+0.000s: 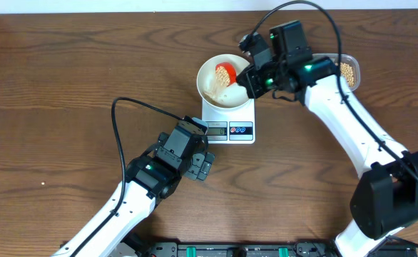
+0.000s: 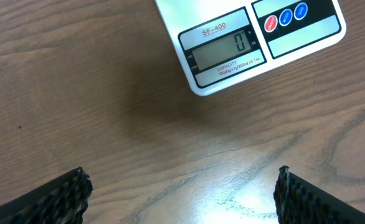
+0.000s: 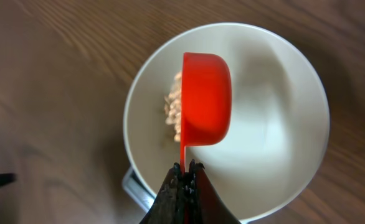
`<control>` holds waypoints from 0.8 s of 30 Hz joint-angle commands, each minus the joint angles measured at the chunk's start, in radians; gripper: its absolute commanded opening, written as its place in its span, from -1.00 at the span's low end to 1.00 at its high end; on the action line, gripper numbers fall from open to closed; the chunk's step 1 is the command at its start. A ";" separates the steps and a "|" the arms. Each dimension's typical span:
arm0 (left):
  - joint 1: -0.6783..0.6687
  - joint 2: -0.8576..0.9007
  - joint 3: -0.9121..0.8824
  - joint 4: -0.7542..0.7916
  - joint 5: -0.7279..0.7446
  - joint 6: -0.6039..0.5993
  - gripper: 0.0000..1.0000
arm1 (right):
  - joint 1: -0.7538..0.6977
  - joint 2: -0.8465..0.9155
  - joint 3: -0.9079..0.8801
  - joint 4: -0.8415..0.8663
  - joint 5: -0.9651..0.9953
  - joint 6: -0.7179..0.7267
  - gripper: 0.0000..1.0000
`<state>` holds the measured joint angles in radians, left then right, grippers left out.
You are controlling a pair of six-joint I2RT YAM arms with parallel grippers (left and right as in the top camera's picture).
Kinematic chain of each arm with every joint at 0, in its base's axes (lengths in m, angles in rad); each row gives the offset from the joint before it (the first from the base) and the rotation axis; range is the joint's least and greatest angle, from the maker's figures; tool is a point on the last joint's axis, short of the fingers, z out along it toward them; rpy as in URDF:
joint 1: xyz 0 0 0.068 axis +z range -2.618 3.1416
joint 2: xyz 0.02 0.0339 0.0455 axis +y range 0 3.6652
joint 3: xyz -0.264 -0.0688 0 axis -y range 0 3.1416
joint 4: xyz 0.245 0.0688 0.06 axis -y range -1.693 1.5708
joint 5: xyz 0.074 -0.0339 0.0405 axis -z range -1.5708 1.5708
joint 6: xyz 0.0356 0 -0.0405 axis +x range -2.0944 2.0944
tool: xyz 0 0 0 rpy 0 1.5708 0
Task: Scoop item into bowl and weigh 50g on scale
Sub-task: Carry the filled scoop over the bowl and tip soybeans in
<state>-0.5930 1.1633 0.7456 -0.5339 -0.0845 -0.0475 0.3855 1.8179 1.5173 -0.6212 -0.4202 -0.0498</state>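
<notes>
The white bowl (image 1: 212,93) stands on the white scale (image 1: 229,120); it also shows in the right wrist view (image 3: 276,124). My right gripper (image 1: 255,77) is shut on the thin handle of a red scoop (image 3: 205,99), tipped on its side over the bowl. Tan beans (image 3: 172,109) are pouring out of the scoop into the bowl. The scale's display (image 2: 223,53) reads 0 in the left wrist view. My left gripper (image 2: 181,193) is open and empty over bare table, just in front of the scale's left corner.
A clear tub of beans (image 1: 349,71) stands behind the right arm at the back right. A black cable (image 1: 134,103) loops over the table left of the scale. The table's back edge runs along the top of the overhead view.
</notes>
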 commanded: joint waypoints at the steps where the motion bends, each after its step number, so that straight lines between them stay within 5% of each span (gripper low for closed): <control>1: -0.003 0.006 -0.005 0.001 -0.003 0.014 0.92 | 0.048 -0.007 0.006 0.001 0.202 -0.061 -0.98; 18: -0.003 0.006 -0.005 0.001 -0.003 0.014 0.92 | 0.218 -0.011 0.007 0.017 0.652 -0.166 -0.98; 24: -0.003 0.006 -0.005 0.001 -0.003 0.013 0.92 | 0.224 -0.016 0.007 0.019 0.622 -0.169 -0.98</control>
<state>-0.5930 1.1633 0.7456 -0.5339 -0.0845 -0.0475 0.6071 1.8187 1.5173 -0.6071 0.1783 -0.1993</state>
